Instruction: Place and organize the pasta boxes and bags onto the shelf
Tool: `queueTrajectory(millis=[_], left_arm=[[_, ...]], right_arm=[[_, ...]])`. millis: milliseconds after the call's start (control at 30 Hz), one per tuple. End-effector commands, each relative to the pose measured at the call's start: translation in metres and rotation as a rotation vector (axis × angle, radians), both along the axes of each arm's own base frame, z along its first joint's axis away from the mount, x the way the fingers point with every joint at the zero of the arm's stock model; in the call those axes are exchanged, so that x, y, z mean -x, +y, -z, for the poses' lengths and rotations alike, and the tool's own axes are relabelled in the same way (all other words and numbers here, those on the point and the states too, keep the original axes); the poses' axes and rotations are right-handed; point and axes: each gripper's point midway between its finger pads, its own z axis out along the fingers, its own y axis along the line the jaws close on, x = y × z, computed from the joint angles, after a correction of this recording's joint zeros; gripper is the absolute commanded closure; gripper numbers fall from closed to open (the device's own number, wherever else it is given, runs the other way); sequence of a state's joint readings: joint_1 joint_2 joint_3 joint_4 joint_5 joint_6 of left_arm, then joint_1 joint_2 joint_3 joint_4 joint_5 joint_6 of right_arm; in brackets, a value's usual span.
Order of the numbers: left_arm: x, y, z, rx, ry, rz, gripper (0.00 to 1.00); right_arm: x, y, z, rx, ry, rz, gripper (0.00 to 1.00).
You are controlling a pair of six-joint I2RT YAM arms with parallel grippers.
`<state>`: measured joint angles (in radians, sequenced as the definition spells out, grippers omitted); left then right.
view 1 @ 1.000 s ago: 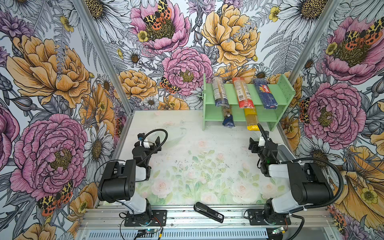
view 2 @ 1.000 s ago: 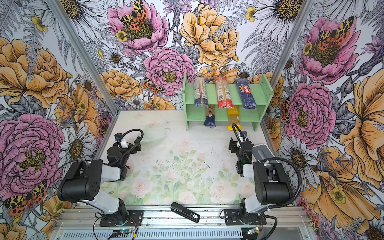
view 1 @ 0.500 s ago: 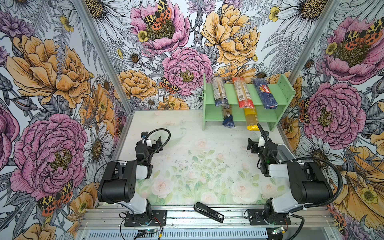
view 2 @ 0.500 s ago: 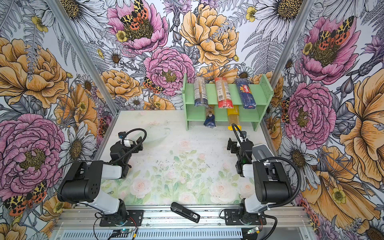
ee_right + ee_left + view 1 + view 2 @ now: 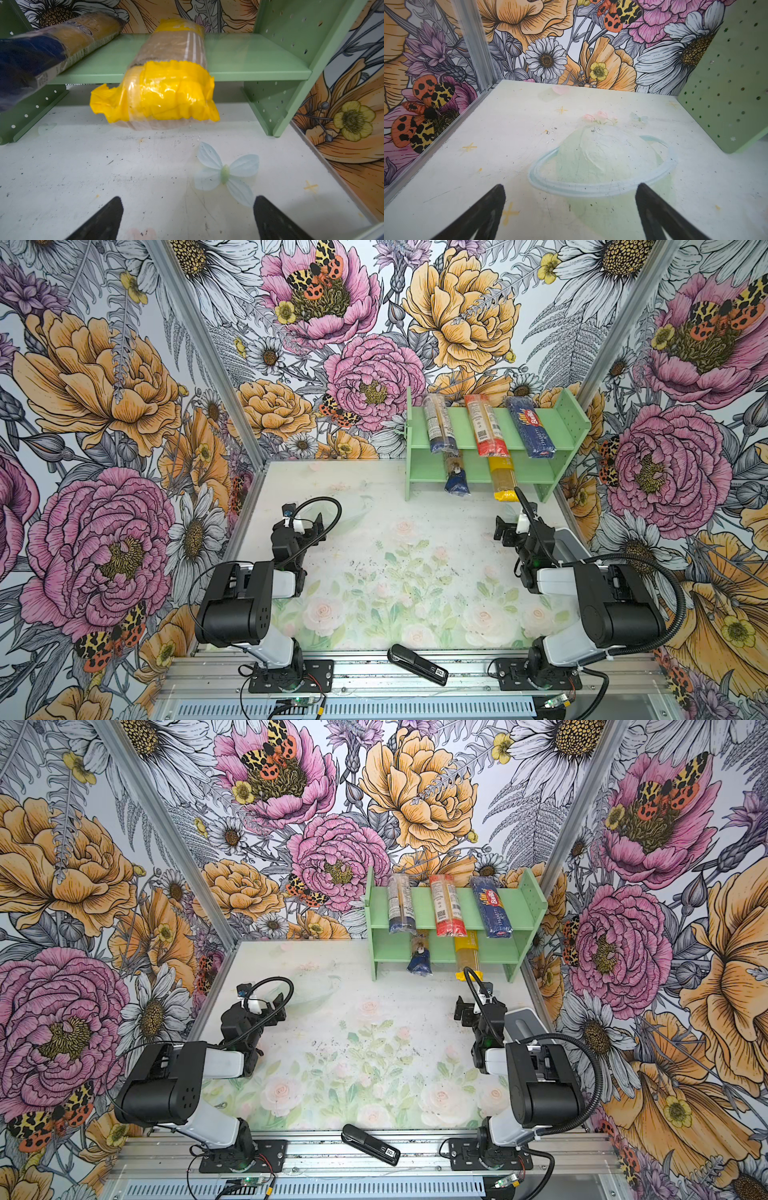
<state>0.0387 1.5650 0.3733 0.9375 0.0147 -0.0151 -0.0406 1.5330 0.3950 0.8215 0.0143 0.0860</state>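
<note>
The shelf [image 5: 571, 418] stands in the table's far right corner, its back to the rear wall. All five packs lie on it, front to back. The top tier carries the clear pack [image 5: 437, 425], the red pack [image 5: 484, 425] and the Barilla pack [image 5: 534, 429], well spaced, their near ends jutting over the front edge. On the lower tier, the blue-gold pack [image 5: 455, 475] lies askew and the yellow pack [image 5: 503, 477] lies beside it; both overhang the front edge.

The right gripper [image 5: 187, 198] hangs low over the table just in front of the shelf. Its jaws are spread wide with nothing between them, and it faces the yellow pack's end without touching it. A grey box [image 5: 571, 539] sits at the table's right edge, partly hidden under that arm. The left gripper [image 5: 570, 187], jaws likewise apart and empty, hovers near the left edge, well away from the shelf. A black object [image 5: 417, 664] lies aslant on the metal rail [image 5: 374, 680] along the front edge, between the two arm bases.

The table [image 5: 395, 572] is pale, printed with faint roses, leaves and a light blue butterfly, and flecked with dark specks and scuffs. Walls [image 5: 124, 406] papered with large pink and orange flowers and spotted moths close in three sides, with metal posts at the rear corners.
</note>
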Motion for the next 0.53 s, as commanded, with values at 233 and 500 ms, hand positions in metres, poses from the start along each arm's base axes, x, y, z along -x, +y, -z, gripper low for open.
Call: queueTrajectory(millis=[233,500], left_arm=[[-0.0013,0.0003,-0.0073,-0.023,-0.019,-0.004,0.01],[-0.0013,0.0010,-0.0070,-0.019,-0.018,-0.003,0.01]], right_arm=[[-0.0029,-0.0010,-0.0071,0.003,-0.033,-0.001,0.01],[-0.0029,-0.0009,-0.0072,0.002,-0.033,-0.001,0.01]])
